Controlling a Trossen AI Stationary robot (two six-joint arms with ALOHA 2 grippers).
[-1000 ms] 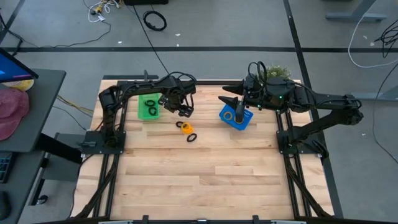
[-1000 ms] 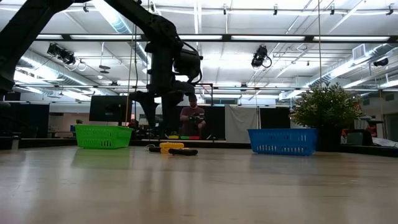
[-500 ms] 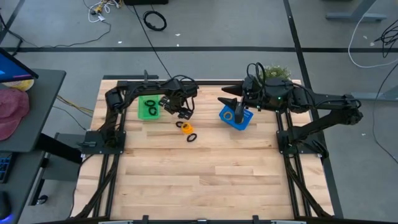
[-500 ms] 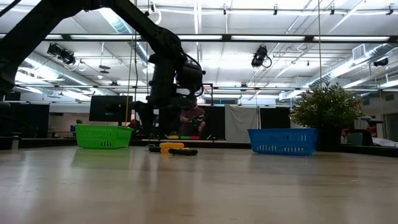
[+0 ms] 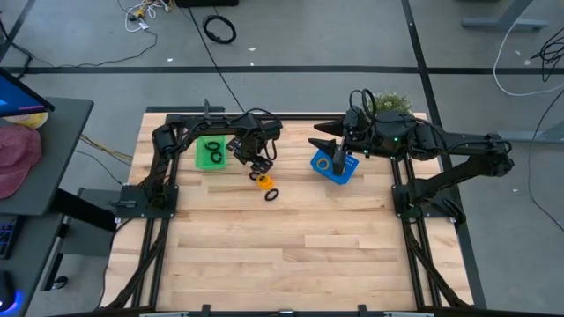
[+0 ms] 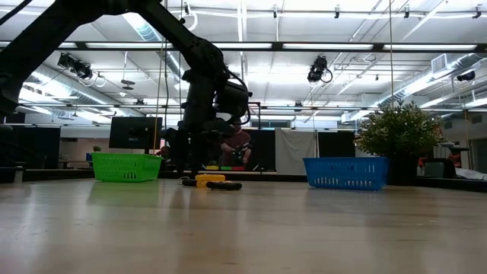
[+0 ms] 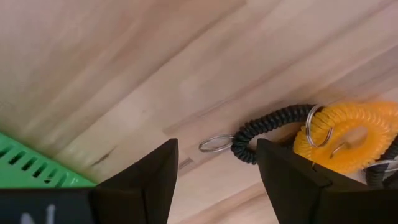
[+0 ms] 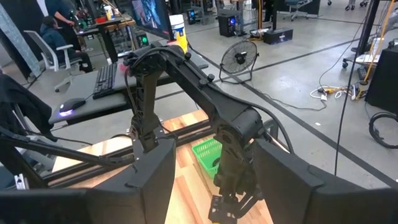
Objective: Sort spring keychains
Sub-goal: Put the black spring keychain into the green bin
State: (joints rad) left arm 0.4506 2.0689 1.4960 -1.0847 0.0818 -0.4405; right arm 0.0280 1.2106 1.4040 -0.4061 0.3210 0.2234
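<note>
Left gripper point(image 7: 214, 177) poised over black keychain point(image 7: 267, 129) beside orange keychain point(image 7: 348, 137), fingers spread, nothing pinched; descent and closure required next. Right gripper point(image 5: 319, 134) parked over blue basket point(image 5: 328, 167), fingers spread

Bright, even overhead strip lighting point(image 6: 319, 46); soft shadows; backlit arm point(image 6: 199, 91) silhouetted, slightly blurred.
</note>
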